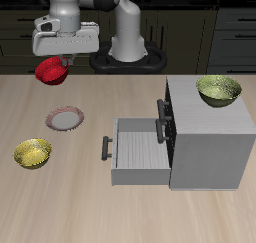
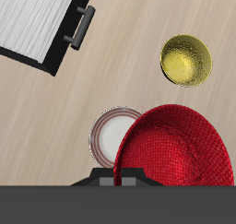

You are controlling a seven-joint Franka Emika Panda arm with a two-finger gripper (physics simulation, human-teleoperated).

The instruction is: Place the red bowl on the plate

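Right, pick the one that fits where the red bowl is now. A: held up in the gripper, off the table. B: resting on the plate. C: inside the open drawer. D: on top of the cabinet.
A: the red bowl hangs tilted in the gripper above the table, while the plate lies bare nearer the table's front edge.

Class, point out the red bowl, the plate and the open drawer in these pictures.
red bowl (image 1: 51, 72), exterior view, on its outer wall.
plate (image 1: 66, 118), exterior view, on its pale centre.
open drawer (image 1: 138, 149), exterior view, on its inside floor.
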